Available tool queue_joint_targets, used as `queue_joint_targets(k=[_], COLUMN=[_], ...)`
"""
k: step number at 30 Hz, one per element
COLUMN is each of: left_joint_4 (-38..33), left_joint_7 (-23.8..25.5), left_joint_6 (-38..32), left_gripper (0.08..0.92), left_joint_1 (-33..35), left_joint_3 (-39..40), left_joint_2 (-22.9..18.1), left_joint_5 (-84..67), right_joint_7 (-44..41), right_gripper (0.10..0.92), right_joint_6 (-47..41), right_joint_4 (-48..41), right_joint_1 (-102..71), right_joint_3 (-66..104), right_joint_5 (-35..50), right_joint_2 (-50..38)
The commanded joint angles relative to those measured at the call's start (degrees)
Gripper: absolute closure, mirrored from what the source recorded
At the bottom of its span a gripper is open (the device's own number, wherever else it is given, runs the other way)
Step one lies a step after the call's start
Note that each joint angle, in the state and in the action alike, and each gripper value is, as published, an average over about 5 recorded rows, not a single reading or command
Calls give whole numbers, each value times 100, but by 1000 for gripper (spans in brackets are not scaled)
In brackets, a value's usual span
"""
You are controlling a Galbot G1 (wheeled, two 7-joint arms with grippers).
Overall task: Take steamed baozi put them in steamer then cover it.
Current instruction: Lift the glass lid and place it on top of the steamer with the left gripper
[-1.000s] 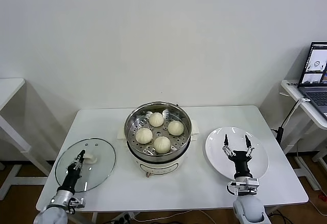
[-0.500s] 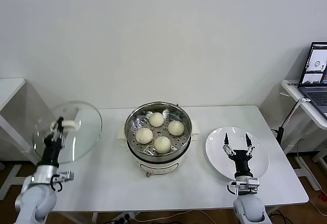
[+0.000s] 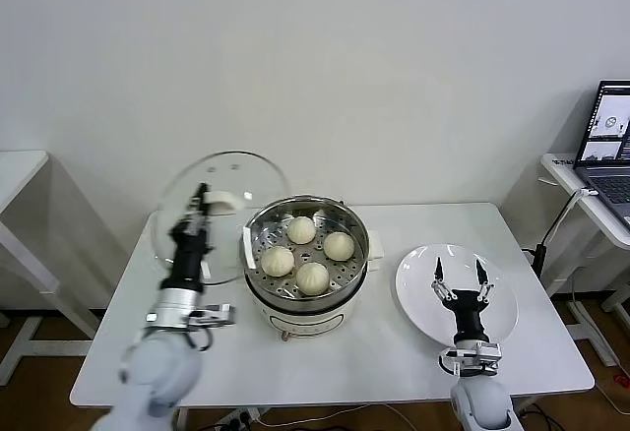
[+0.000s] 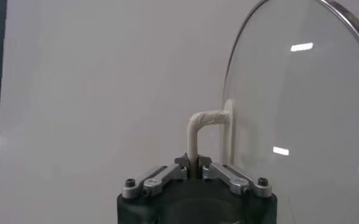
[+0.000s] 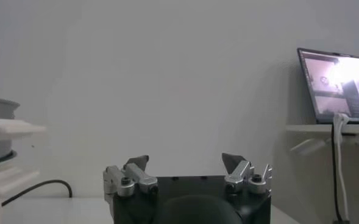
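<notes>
Four cream-white baozi (image 3: pixel 313 277) lie in the shiny steel steamer (image 3: pixel 258 236) on its cream-white pot base at the table's middle. My left gripper (image 3: pixel 201 197) is shut on the cream-white handle (image 4: pixel 198 129) of the clear glass cover (image 3: pixel 197 244), holding it tilted upright in the air just left of the steamer. In the left wrist view the cover (image 4: pixel 301 103) stands on edge beside my left gripper (image 4: pixel 193 163). My right gripper (image 3: pixel 460 271) is open and empty, pointing level over the white plate (image 3: pixel 418 303); in the right wrist view it (image 5: pixel 186 162) holds nothing.
The white plate sits right of the steamer. A laptop (image 3: pixel 610 146) stands on a side table at the far right, with a cable (image 3: pixel 556 229) hanging from it. Another white table edge (image 3: pixel 20 170) is at the far left.
My left gripper has lifted the cover off the table's left front and carried it up and rightward to beside the steamer. The right gripper has stayed over the plate.
</notes>
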Motion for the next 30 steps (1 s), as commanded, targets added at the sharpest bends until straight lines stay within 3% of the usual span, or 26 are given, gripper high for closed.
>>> queue_joint_targets(k=[1, 6, 15, 30], left_joint_4=[61, 492, 1187, 1458], left_joint_7=[1589, 1930, 1949, 2064], left_joint_6=[1302, 1446, 1269, 1089], left_gripper=[815, 815, 815, 815], left_joint_1=[-866, -1057, -1095, -1039], left_joint_3=[2145, 2192, 2041, 1823], left_joint_2=[-939, -1196, -1589, -1822], left_joint_5=[850, 1129, 2024, 2665], right_joint_7=[-7, -15, -15, -23], right_gripper=[203, 203, 203, 203], right_joint_6=[46, 101, 111, 98], right_joint_4=[-83, -201, -283, -292], right_joint_1=[-31, -7, 35, 36], right_joint_3=[116, 178, 191, 211], right_joint_5=[-48, -99, -221, -250], right_joint_2=[68, 128, 208, 191])
